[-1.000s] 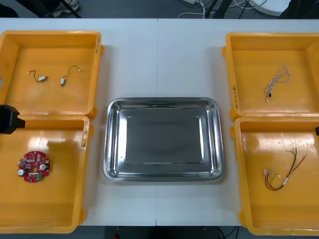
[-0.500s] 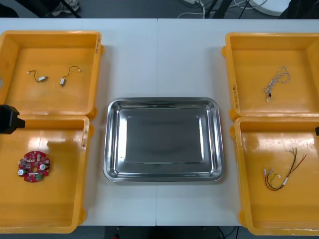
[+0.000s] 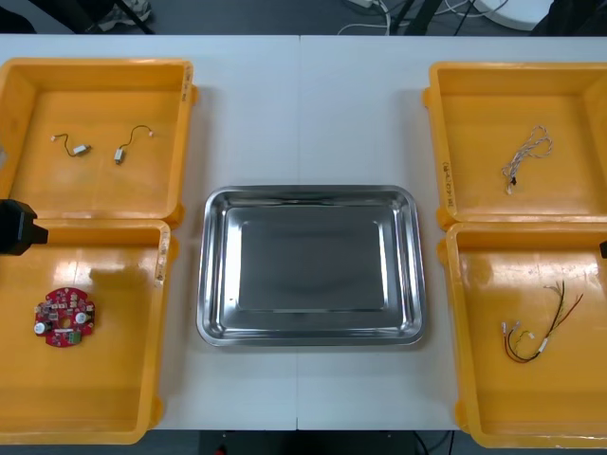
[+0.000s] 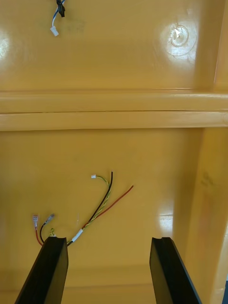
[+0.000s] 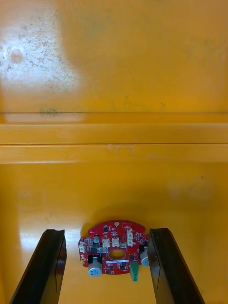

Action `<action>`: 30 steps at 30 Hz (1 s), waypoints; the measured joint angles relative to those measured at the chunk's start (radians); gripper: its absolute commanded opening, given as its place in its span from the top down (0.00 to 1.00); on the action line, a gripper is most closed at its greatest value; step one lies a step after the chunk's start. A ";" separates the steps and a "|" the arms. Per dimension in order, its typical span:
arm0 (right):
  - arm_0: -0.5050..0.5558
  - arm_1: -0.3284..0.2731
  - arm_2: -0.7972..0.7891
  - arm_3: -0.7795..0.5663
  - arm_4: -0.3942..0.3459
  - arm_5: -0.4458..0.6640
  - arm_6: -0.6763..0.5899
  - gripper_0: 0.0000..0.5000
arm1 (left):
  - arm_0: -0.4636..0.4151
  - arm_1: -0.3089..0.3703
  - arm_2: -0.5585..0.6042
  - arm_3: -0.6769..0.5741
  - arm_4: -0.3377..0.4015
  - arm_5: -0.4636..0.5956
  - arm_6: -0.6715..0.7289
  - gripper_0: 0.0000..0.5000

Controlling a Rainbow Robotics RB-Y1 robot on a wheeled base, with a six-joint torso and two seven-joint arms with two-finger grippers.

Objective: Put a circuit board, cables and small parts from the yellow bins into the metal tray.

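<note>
A round red circuit board [image 3: 64, 318] lies in the near left yellow bin [image 3: 114, 417]. In the left wrist view the circuit board [image 5: 113, 247] sits between the open fingers of my left gripper [image 5: 107, 266], well below them. A bundle of red, yellow and black cables [image 3: 539, 327] lies in the near right bin [image 3: 474, 379]. My right gripper [image 4: 108, 270] is open above that bin, the cables [image 4: 97, 209] just ahead of its fingers. A blue and white cable [image 3: 524, 156] rests in the far right bin. The shiny metal tray [image 3: 216, 275] holds nothing.
Two small metal parts with short wires [image 3: 100, 148] lie in the far left bin [image 3: 180, 123]. Part of the left arm [image 3: 17, 227] shows black at the left edge over the wall between the left bins. Bare white table surrounds the tray.
</note>
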 measured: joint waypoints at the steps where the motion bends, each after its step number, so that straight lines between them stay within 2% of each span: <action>1: 0.000 0.000 0.000 0.000 0.000 0.000 0.000 0.00 | 0.000 0.000 0.000 0.000 0.000 0.000 0.000 0.00; 30: 0.000 0.000 0.000 0.000 0.000 0.000 0.000 0.00 | 0.000 0.000 0.000 0.000 0.000 0.000 0.000 0.00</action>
